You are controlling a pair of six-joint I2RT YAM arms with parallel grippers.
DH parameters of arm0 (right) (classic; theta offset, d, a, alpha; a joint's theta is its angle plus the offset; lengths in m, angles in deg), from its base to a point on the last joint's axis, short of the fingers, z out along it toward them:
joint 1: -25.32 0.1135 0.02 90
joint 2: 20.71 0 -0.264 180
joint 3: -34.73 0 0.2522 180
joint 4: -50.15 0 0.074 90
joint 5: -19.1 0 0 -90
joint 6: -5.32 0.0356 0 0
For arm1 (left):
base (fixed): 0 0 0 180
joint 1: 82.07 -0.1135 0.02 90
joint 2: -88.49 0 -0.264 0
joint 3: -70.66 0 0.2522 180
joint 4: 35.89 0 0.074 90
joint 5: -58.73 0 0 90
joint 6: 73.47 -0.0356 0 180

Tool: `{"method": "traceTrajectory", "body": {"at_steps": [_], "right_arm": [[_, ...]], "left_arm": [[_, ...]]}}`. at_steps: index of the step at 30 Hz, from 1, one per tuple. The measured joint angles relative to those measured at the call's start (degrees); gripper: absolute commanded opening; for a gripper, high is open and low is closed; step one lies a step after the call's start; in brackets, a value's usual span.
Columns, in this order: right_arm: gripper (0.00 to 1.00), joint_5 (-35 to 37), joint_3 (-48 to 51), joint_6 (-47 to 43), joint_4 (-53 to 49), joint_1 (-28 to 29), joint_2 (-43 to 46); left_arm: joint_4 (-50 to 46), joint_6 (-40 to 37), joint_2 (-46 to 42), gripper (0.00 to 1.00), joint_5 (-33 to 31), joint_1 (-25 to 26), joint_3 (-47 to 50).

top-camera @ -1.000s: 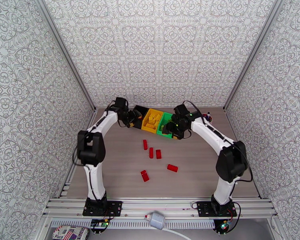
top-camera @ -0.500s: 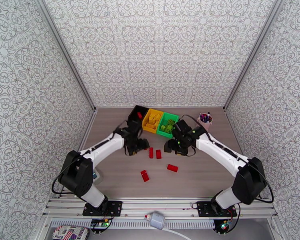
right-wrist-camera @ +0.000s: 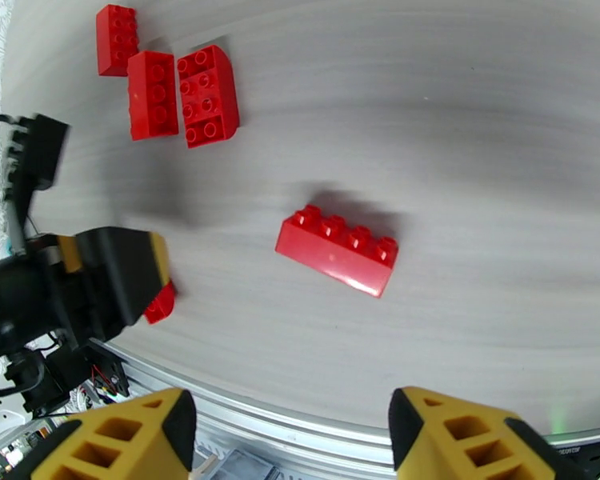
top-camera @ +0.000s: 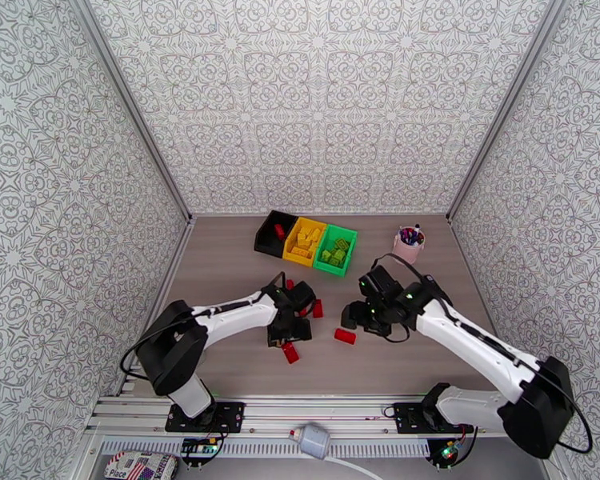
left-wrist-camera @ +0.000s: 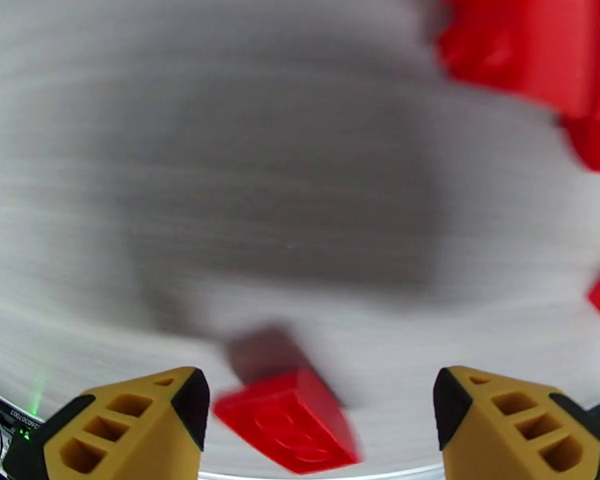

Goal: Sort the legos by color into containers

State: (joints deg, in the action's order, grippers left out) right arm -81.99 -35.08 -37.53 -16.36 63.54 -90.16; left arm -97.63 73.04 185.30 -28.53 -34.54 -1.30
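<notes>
Overhead: black plastic bin (top-camera: pixel 265 237), yellow plastic bin (top-camera: pixel 303 231) and green plastic bin (top-camera: pixel 346 254) stand in a row at upper centre of the grey wood-grain tabletop (top-camera: pixel 228 274). One red piece (top-camera: pixel 279 230) lies in the black bin.

Left hand (left-wrist-camera: pixel 322 403) is low over the tabletop, fingers spread. A small red studded plastic brick (left-wrist-camera: pixel 288 422) lies between them at bottom centre, close to the left finger, not pinched.

Right hand (right-wrist-camera: pixel 288 419) is spread and empty. A long red brick (right-wrist-camera: pixel 336 250) lies at frame centre. Three more red bricks (right-wrist-camera: pixel 152 94) cluster at upper left.
</notes>
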Motion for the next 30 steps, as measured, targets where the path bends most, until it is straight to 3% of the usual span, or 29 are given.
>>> {"method": "traceTrajectory", "body": {"at_steps": [11,18,30], "right_arm": [[0.69,0.4,2.5,2.2,0.0,0.1,3.1],[0.68,0.4,2.5,2.6,1.1,0.2,3.1],[0.70,-4.5,4.7,4.6,10.8,2.8,-2.4]], "left_arm": [[0.3,3.0,-1.2,0.70,-0.7,2.2,4.1],[0.7,5.4,-4.9,0.51,-0.7,3.5,8.0],[5.6,6.4,-10.6,0.34,0.5,3.3,9.0]]}}
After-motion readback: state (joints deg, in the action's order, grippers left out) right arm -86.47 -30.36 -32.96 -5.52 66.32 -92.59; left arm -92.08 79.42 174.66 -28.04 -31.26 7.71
